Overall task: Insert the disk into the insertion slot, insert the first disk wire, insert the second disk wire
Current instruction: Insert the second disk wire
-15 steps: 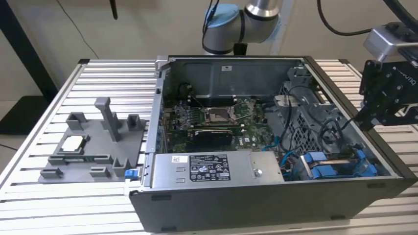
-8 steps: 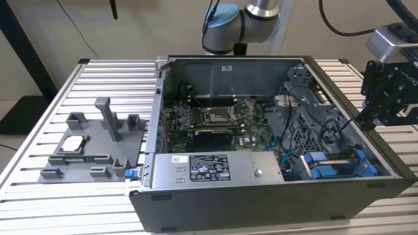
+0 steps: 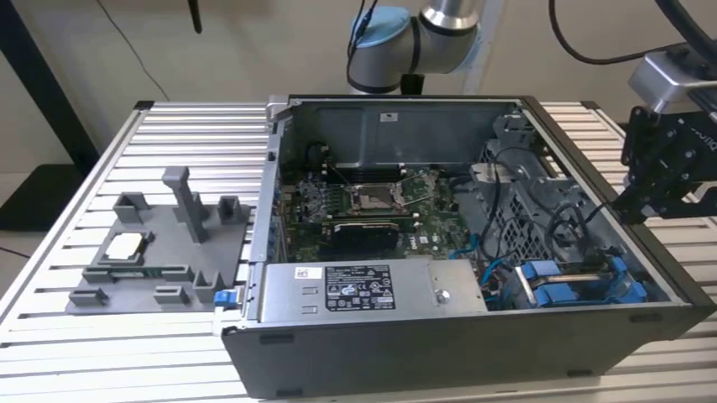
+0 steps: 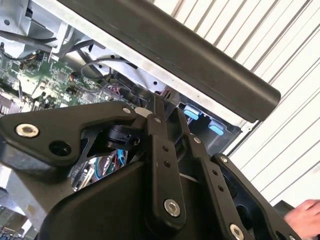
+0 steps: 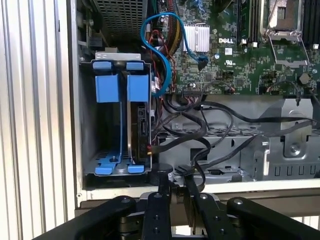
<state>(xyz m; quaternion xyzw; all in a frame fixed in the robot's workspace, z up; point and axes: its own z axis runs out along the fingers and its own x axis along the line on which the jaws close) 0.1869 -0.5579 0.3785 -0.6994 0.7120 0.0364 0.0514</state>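
At the exterior view's right, above the side wall of the open case [image 3: 448, 361] on the desk [image 3: 67, 361]: gripper [image 3: 624, 206], joined to the inside by a black cable. Drawn almost closed in both wrist views, with a black cable's end between the fingers [image 5: 162, 210]. Grasping a black wire, not the disk, by the look of it.

Just below it, at the case's near right corner: slot [image 5: 86, 125] in the drive cage, with the disk [image 5: 140, 125] standing inside, right beside a second blue carrier [image 5: 106, 90]. Probably seated, judging by the two blue fronts sitting level. No telling about the other wire, plugged or loose; black cables [image 5: 185, 107] and a blue cable [image 5: 169, 65] crowding right against the disk's edge.

Likely trouble from here: snagging a cable loop on the way down, for lack of room between cage and bundle; pinching the wrong lead among so many alike; driving a plug in skewed and bending its contacts; clipping the case wall with the wide linkage. Also a person's hand [image 4: 305, 217] close by the gripper in the second wrist view, so some chance of contact.
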